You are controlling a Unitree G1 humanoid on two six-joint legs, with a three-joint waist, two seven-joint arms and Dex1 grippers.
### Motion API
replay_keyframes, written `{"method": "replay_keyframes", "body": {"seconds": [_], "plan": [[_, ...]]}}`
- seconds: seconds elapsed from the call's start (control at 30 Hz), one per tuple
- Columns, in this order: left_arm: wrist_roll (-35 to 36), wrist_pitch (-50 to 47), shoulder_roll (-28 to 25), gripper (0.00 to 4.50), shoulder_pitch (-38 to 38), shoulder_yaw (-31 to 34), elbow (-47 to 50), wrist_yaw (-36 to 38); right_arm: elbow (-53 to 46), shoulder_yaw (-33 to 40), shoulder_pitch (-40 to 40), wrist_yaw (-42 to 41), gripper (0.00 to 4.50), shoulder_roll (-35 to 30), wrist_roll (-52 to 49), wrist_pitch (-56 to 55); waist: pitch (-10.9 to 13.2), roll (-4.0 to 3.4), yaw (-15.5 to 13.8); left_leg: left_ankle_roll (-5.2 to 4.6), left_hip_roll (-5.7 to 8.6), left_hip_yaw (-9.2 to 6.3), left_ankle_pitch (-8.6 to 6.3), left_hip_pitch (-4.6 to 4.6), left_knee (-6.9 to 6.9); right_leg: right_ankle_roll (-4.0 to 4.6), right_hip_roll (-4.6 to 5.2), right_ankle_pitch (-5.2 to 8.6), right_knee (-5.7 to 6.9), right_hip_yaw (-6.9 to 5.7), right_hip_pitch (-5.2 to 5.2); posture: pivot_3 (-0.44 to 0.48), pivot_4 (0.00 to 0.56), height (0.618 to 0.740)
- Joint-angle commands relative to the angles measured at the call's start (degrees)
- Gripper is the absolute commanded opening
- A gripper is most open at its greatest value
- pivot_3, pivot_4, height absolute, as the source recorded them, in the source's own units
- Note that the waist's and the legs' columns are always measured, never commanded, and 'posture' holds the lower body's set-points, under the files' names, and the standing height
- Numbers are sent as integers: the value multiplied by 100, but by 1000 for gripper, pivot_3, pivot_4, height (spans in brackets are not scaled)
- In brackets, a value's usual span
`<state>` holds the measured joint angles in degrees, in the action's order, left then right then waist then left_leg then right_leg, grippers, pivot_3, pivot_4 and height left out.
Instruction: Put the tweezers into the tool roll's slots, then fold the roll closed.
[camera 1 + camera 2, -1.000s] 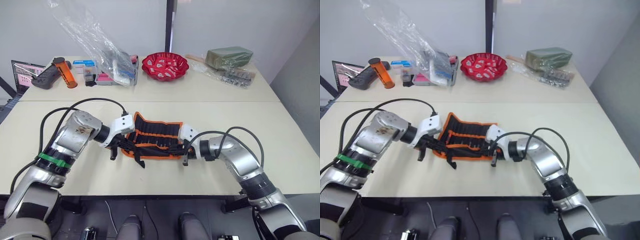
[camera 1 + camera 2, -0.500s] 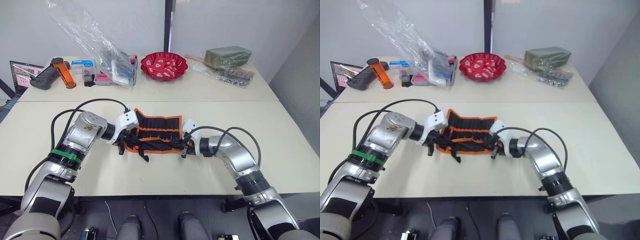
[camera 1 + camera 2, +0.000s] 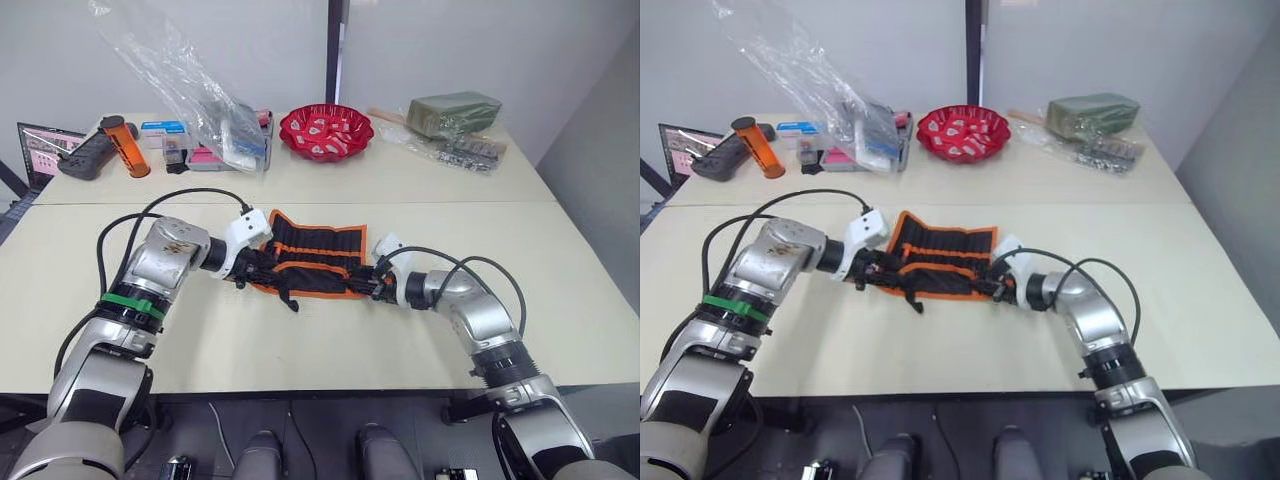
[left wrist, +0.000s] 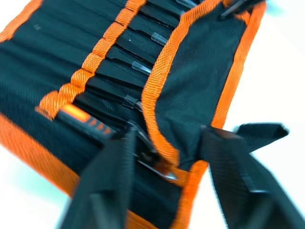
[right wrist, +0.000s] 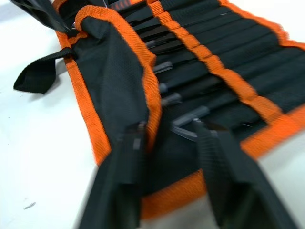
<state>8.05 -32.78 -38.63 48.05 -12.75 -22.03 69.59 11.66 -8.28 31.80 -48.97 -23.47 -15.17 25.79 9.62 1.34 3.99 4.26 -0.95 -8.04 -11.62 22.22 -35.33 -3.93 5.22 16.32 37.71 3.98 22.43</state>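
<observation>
Your left hand (image 4: 164, 157) sits at one end of the tool roll (image 3: 318, 262), and your right hand (image 5: 164, 136) sits at the opposite end, so the roll lies stretched between them on the tabletop (image 3: 300, 340).

In the left wrist view your left fingers (image 4: 107, 183) are spread apart, straddling the orange-edged flap (image 4: 198, 100) that is folded over the near side of the roll; whether they pinch any fabric cannot be told.

In the right wrist view your right fingers (image 5: 126, 176) are likewise parted, one on the flap's orange edging, the other over the row of slots (image 5: 214, 67); a firm grasp cannot be confirmed.

The tweezers (image 4: 138, 69) lie tucked in the slots just ahead of both hands, their ends peeking out beside the flap.

The black strap (image 5: 40, 74) trails onto the tabletop off the roll's near edge, closer to your left hand.

Well beyond both hands, a red bowl (image 3: 327, 130) and a crumpled plastic bag (image 3: 190, 85) sit on the far tabletop.
</observation>
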Motion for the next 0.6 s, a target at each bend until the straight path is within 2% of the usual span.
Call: {"method": "replay_keyframes", "body": {"seconds": [0.03, 0.1, 0.23, 0.27, 0.4, 0.6], "plan": [[616, -297, -128, 4212, 93, 947, 431, -208, -465, 589, -23, -7, 3314, 60, -594, 206, 0, 0, -1, 0, 1, 0, 0, 0, 0, 0, 1, 0, 2, 0, 0, 0, 150, 740], [1142, -712, -181, 4218, -41, 1452, 868, -147, -731, 903, -23, 33, 3924, 125, -995, 480, 0, 0, 1, 0, 1, 0, 0, 0, 0, 0, 2, 0, 2, 0, 0, 0, 150, 740], [1880, -1321, -82, 4218, -410, 2107, 1770, -454, -1249, 999, -63, 49, 3924, 235, -1418, 878, 0, -1, 4, 0, 0, -1, 0, -2, 1, 0, 2, 0, 8, 0, 0, 0, 150, 740], [1940, -1365, -39, 3951, -509, 2148, 1921, -573, -1300, 935, -79, 76, 3955, 255, -1390, 895, 0, -1, 4, 0, 0, -1, 0, -5, 1, 0, 2, 0, 8, 0, -3, 0, 150, 740], [1763, -1162, 355, 2762, -1126, 1829, 2505, -1199, -1312, 619, -134, 419, 2810, 656, -1205, 846, 0, -1, -2, 0, 0, -1, 0, -15, 1, 0, 2, 0, 6, 1, -11, 0, 150, 740], [1433, -672, 982, 671, -1779, 1253, 2746, -1871, -1048, -56, -301, 838, 677, 976, -416, 349, 0, -1, -34, 1, 3, -1, 0, -7, -4, 2, 4, -1, 4, 2, -8, 0, 150, 740]]}}
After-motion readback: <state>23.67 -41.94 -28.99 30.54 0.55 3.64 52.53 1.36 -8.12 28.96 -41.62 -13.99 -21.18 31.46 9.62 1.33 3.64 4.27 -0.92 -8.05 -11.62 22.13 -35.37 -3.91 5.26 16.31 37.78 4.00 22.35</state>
